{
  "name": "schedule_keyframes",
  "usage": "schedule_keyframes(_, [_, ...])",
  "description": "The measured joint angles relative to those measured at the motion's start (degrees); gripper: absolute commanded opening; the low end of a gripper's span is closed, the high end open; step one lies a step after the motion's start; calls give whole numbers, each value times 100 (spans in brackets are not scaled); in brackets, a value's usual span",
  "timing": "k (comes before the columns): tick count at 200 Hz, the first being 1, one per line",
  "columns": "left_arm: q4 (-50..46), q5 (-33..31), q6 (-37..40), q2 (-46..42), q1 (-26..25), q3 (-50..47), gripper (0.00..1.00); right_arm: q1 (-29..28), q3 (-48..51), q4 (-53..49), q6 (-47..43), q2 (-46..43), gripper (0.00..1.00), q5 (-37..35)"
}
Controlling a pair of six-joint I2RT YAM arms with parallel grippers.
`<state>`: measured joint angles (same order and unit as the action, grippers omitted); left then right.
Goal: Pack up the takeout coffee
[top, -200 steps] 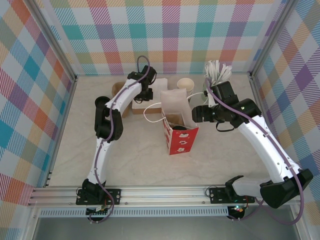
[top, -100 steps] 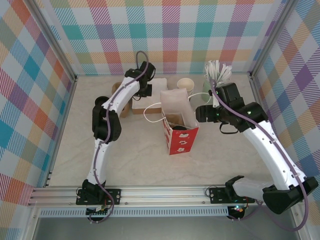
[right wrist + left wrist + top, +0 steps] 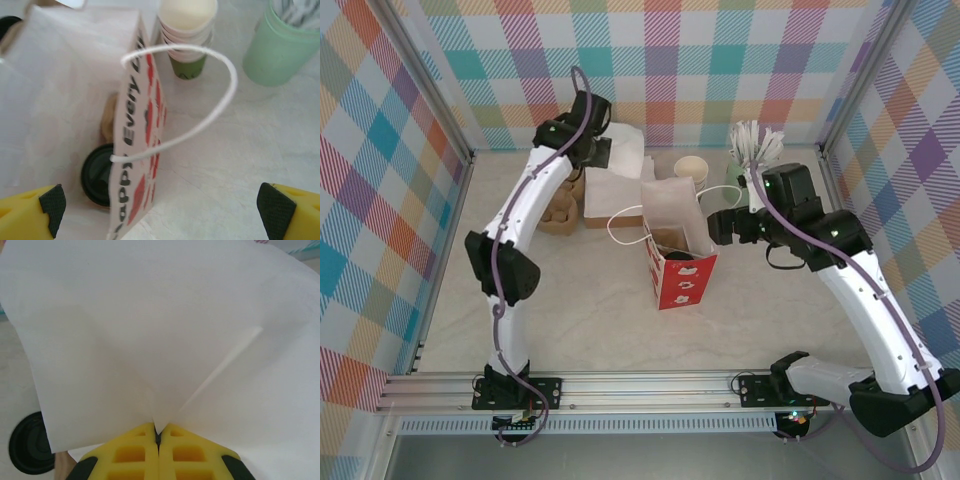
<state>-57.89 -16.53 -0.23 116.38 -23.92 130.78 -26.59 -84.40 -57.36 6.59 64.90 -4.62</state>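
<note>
The red-and-white paper bag (image 3: 682, 280) stands open at mid-table, its white cord handle (image 3: 220, 107) arching up in the right wrist view. Low inside the bag (image 3: 131, 150) sits a black round lid (image 3: 96, 175); the takeout coffee is hidden. My right gripper (image 3: 716, 226) hangs open just right of the bag's mouth, with nothing between its yellow fingertips (image 3: 50, 202). My left gripper (image 3: 603, 152) is at the back, shut on a white paper sheet (image 3: 160, 330) that hangs from its pads (image 3: 142, 440).
A stack of cream-rimmed green cups (image 3: 692, 168) stands behind the bag, beside a pale-green holder of white sticks (image 3: 752, 150). White napkins (image 3: 610, 192) and a brown tray (image 3: 558, 212) lie at the back left. A black lid (image 3: 30, 450) lies below the sheet.
The left arm has stretched back and up, lifting the white sheet off the pile. The right gripper has opened wider and drawn slightly right of the bag.
</note>
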Motion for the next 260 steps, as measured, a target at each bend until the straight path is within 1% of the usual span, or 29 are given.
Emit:
schedule_keyframes(30, [387,278,385,-1067,0,-682,0,0,-188,273,-337,-219,100,413])
schedule_keyframes(63, [929,911,841,-2400,0,-1644,0,0,-647,476,-953,-345,100,1152])
schedule_keyframes(90, [1272,1556,1244,-3368,-55,-2413,0,-2,-1626,291,-1552,55,100,1965])
schedule_keyframes(107, [1314,1878,1541,-3762,-260,-2660,0,-98,-2315,144,-1945,452,100,2293])
schedule_keyframes(124, [1292,2070,1799,-3978,-542,-2793,0,-348,-2750,35,-2371,756,100,2387])
schedule_keyframes(148, [1163,2190,2133,-4116,-962,-2914,0,-841,-2970,-129,-3062,1029,100,2371])
schedule_keyframes(178, [977,2186,2463,-4159,-1427,-3029,0,-1329,-3320,-402,-3810,1484,100,2046])
schedule_keyframes(203, [890,2188,2702,-4223,-1687,-3134,0,-1519,-3447,-525,-4240,1814,100,1827])
schedule_keyframes(231, [850,2205,2905,-4264,-1810,-3178,0,-1622,-3447,-570,-4524,2055,100,1703])
schedule_keyframes(260, [861,2323,3032,-4299,-1858,-3246,0,-1626,-3388,-503,-4616,2168,91,1672])
